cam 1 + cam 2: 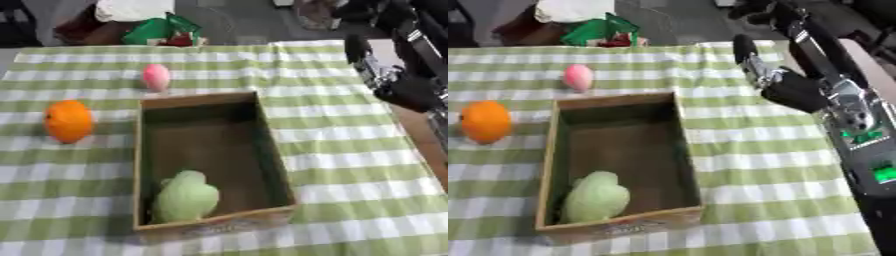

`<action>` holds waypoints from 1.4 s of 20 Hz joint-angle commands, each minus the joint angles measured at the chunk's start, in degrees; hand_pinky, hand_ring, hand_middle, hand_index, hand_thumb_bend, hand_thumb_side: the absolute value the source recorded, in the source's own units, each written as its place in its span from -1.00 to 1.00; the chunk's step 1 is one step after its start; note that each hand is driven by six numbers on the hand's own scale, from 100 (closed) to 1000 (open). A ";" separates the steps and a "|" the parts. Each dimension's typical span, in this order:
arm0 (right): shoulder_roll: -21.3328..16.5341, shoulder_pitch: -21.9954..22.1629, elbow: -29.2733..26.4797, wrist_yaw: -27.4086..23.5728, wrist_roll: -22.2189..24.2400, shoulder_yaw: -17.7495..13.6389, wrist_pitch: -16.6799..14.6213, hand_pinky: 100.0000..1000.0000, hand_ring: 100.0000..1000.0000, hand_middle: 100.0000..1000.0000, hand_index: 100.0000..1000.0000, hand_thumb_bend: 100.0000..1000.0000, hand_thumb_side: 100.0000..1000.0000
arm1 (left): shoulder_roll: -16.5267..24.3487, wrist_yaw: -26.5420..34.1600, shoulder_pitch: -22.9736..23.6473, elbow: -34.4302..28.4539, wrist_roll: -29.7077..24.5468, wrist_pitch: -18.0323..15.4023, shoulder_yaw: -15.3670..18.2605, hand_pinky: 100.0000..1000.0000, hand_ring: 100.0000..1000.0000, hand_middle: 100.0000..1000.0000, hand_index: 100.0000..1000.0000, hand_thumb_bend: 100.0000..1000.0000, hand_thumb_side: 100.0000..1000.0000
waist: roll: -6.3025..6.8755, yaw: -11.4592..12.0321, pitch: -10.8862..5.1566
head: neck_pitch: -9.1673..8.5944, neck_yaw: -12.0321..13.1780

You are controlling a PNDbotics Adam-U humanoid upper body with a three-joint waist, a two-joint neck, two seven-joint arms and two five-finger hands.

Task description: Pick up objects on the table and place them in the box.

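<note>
Resting on the green-and-white checked tablecloth (350, 130), far left, an orange (68, 120) sits well apart from the right hand and just beside the box's left wall, not touching it. Pink egg-shaped object (157, 76) lies further back, near the box's far left corner, on the cloth. Wooden box (273, 150), open-topped, stands mid-table, long side running away from the camera. Inside it, at the near left corner, a pale green rounded object (185, 197) leans against the near wall; what fruit or toy it is cannot be made out. Behind the table's far edge, a heap of green, red and white stuff (162, 30), blurred. Right hand (759, 67) hangs above the cloth to the right of the box's far end, black arm coming in from the upper right; fingers look extended, released, grasping nothing. Left hand shows in neither view.
</note>
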 commanded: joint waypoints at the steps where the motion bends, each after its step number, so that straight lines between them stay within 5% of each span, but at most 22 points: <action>1: -0.90 0.09 -1.12 -2.22 -2.96 -0.70 0.26 0.69 0.98 0.46 0.90 -1.00 0.49 | 0.78 -2.86 -3.22 4.09 -2.86 -0.14 -3.98 0.34 0.58 0.60 0.93 -0.36 1.00 | 0.08 0.10 -1.19 | 0.36 -0.39; 5: -0.85 0.91 -1.12 -1.60 -6.55 0.27 0.60 0.70 0.98 0.46 0.90 -1.00 0.49 | -1.82 -6.45 -7.33 9.92 -6.45 0.42 -9.58 0.38 0.60 0.62 0.96 -0.31 1.00 | -0.01 0.70 -1.34 | 0.39 -0.63; 6: -0.77 1.08 -1.12 -1.25 -7.46 0.58 0.68 0.70 0.98 0.46 0.89 -1.00 0.49 | -2.43 -7.36 -8.09 11.41 -7.36 0.51 -10.63 0.44 0.65 0.68 1.00 -0.16 1.00 | 0.04 0.74 -1.26 | 0.25 -0.23; 11: -0.31 1.85 -1.12 0.99 -11.92 2.42 1.41 0.71 0.99 0.46 0.90 -1.00 0.52 | -6.01 -11.94 -11.47 18.85 -11.94 0.70 -13.35 0.48 0.69 0.72 1.00 -0.05 1.00 | 0.08 0.76 -0.85 | -0.59 1.24; 19: 0.46 2.19 -1.12 2.68 -13.83 3.45 2.09 0.72 0.99 0.46 0.90 -1.00 0.52 | -12.95 -18.85 -16.71 30.08 -18.85 -4.09 -12.20 0.47 0.72 0.75 1.00 -0.13 1.00 | 0.03 1.05 -0.34 | -1.37 2.23; 28: 0.94 2.12 -1.12 2.67 -13.51 3.67 2.35 0.72 0.99 0.45 0.90 -1.00 0.53 | -18.30 -26.60 -20.00 36.94 -26.60 -8.03 -8.89 0.54 0.76 0.77 1.00 0.01 1.00 | 0.13 1.23 -0.25 | -1.80 2.87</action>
